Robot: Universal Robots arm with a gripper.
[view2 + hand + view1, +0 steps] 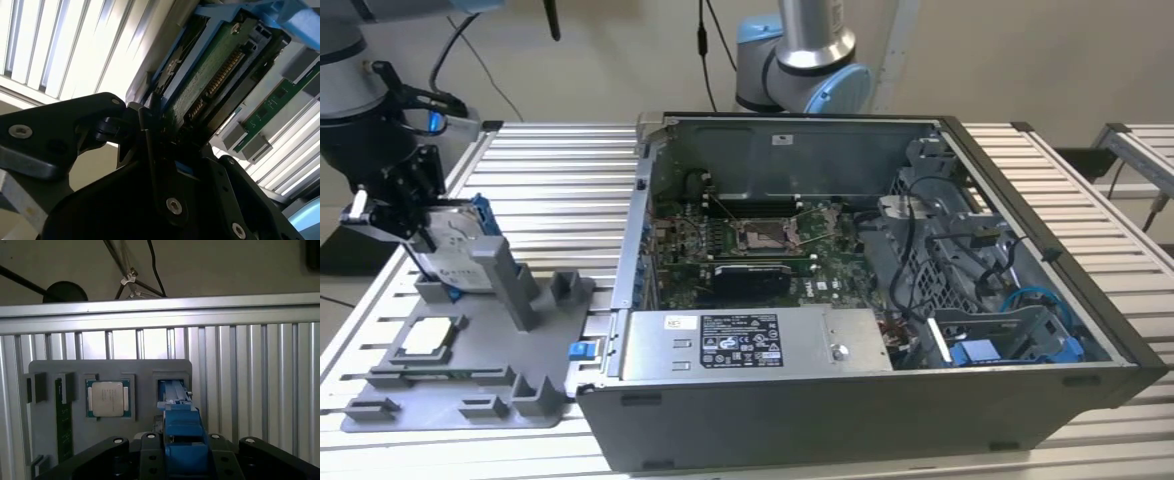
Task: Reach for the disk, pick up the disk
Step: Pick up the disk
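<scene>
From my remote seat, the exterior view shows a ribbed aluminium table (547, 170) running across the middle, with a plain beige wall (987, 50) behind it at twelve o'clock and dark cables (707, 40) hanging down that wall. A second slatted table (1141, 150) stands apart at three o'clock. In the second wrist view I get bright light glaring off the slats (75, 45).

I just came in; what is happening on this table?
The arm's gripper is closed on the disk, which stands upright at the grey fixture beside the open computer case. The disk is not clear of its slot. A processor chip lies in the fixture.
</scene>
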